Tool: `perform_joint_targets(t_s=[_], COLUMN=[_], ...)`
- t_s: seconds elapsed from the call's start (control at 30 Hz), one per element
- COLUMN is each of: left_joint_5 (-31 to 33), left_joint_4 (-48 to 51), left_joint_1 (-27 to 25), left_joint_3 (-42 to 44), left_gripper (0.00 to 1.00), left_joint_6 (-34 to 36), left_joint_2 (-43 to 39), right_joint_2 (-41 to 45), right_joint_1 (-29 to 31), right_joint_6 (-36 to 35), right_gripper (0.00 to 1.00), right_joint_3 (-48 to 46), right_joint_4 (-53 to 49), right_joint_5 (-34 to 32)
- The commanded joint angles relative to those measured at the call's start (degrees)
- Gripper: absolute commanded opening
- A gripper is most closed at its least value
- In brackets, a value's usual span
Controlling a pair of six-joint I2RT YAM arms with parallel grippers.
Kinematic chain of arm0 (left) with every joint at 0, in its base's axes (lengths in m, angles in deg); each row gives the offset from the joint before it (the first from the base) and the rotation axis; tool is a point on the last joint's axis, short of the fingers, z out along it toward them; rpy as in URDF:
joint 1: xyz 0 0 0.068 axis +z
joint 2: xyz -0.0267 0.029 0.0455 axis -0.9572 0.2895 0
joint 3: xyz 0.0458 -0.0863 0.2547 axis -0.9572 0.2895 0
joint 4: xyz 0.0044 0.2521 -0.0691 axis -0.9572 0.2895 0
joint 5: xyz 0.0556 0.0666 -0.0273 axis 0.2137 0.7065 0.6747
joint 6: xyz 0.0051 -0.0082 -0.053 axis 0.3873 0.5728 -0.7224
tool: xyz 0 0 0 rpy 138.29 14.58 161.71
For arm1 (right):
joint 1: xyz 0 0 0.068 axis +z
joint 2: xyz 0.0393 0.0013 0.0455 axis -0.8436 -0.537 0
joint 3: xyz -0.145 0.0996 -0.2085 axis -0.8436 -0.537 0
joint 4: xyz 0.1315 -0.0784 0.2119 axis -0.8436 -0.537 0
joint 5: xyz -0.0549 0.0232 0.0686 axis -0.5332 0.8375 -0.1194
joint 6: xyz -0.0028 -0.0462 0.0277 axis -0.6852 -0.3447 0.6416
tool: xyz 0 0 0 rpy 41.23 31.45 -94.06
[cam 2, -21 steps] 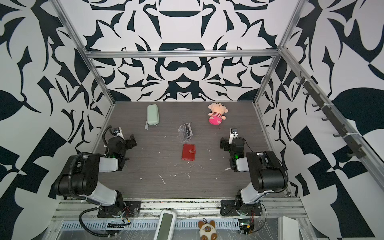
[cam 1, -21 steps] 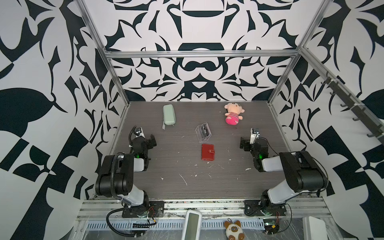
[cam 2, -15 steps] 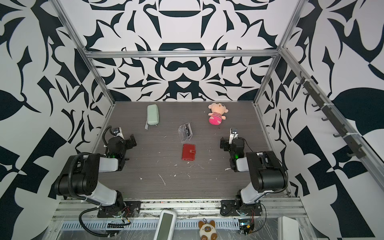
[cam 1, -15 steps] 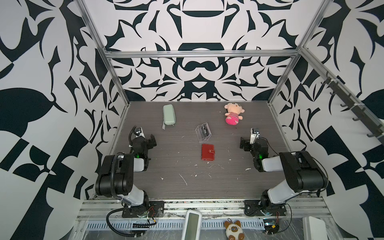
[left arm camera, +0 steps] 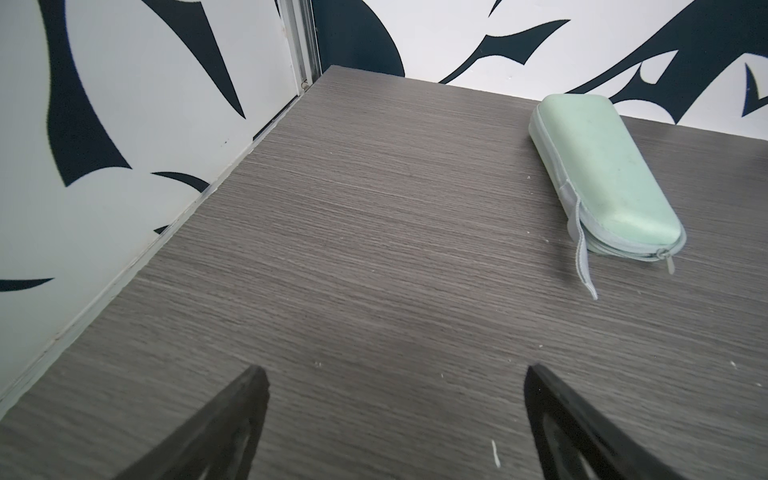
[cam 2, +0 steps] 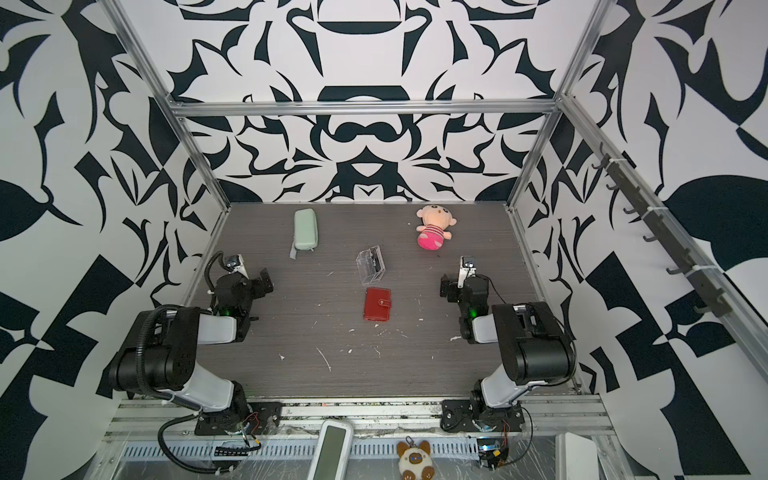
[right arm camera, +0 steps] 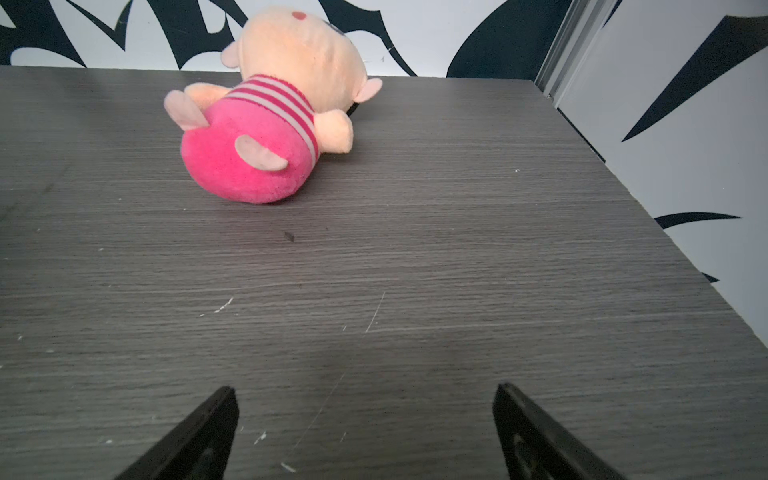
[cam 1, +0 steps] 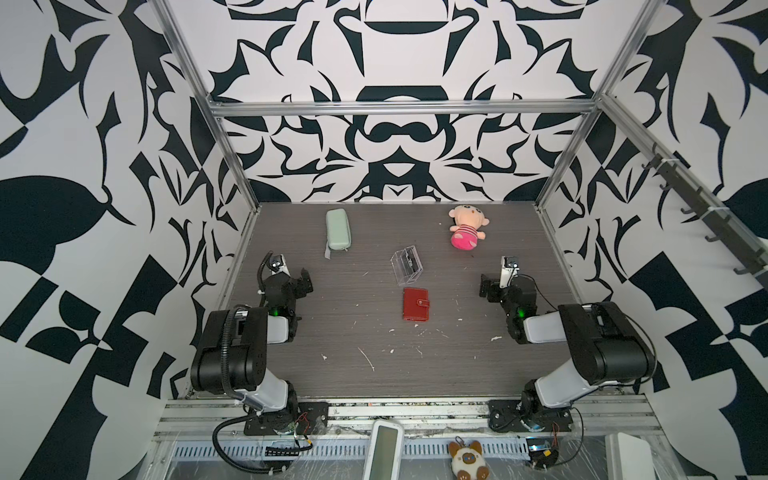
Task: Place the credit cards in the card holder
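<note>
So, nothing started yet: left gripper (left arm camera: 392, 374) and right gripper (right arm camera: 363, 392) both gape wide, empty, low at the grey table (cam 1: 332, 332) sides. Small red snap-tab card holder (cam 1: 415, 304) lies closed mid-table, just beside the clear acrylic box (cam 1: 406, 266); dark credit cards (cam 1: 410, 262) seem to stand inside it. Next, probably: unsnap the holder. Wrist views show only the pale green zip case (left arm camera: 606, 174) and pink plush doll (right arm camera: 270, 124).

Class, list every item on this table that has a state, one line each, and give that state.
card holder: closed, lying flat
clear acrylic box: open or shut unclear
green zip case: zipped shut
plush doll: lying down
left gripper: jaws open, empty
right gripper: jaws open, empty
</note>
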Motion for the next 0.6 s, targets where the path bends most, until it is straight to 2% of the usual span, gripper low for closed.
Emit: perform_joint_targets(t_s=[0.0, 0.07, 0.13, 0.23, 0.33, 0.4, 0.47, 0.57], left_joint_5=[-0.2, 2.4, 6.3, 8.9, 17.7, 19.8, 16.8, 6.3], left_joint_4=[-1.1, -2.2, -0.7, 3.1, 17.6, 31.9, 42.9, 51.7], left_joint_1=[0.1, 0.1, 0.1, -0.7, -2.8, -3.1, -3.2, -3.7], left_joint_3=[-0.8, -0.2, 0.4, -0.5, -5.4, -10.8, -15.3, -19.1], left_gripper=[1.00, 1.00, 1.00, 1.00, 1.00, 1.00, 1.00, 1.00], left_joint_6=[-0.1, -0.7, -2.4, -3.2, -5.0, -11.5, -16.7, -23.6], left_joint_2=[-0.1, -0.7, -3.2, -6.8, -12.8, -17.0, -19.9, -22.8], right_joint_2=[0.6, 1.0, 3.7, 8.8, 14.2, 17.1, 18.9, 20.2], right_joint_1=[0.3, 0.3, 0.3, 0.3, 0.3, 0.3, 0.3, 1.0], right_joint_6=[-0.2, 0.7, 2.4, 3.2, 6.4, 10.1, 13.5, 15.4], right_gripper=[1.00, 1.00, 0.99, 1.00, 1.00, 0.99, 1.00, 1.00], right_joint_3=[1.1, 0.9, 1.2, 4.3, 7.9, 11.5, 15.9, 21.4], right_joint_4=[1.3, 1.3, -1.4, -11.6, -24.0, -33.9, -44.1, -54.7], right_joint_5=[-0.8, -3.5, -9.6, -10.8, -11.6, -10.2, -7.6, -0.4])
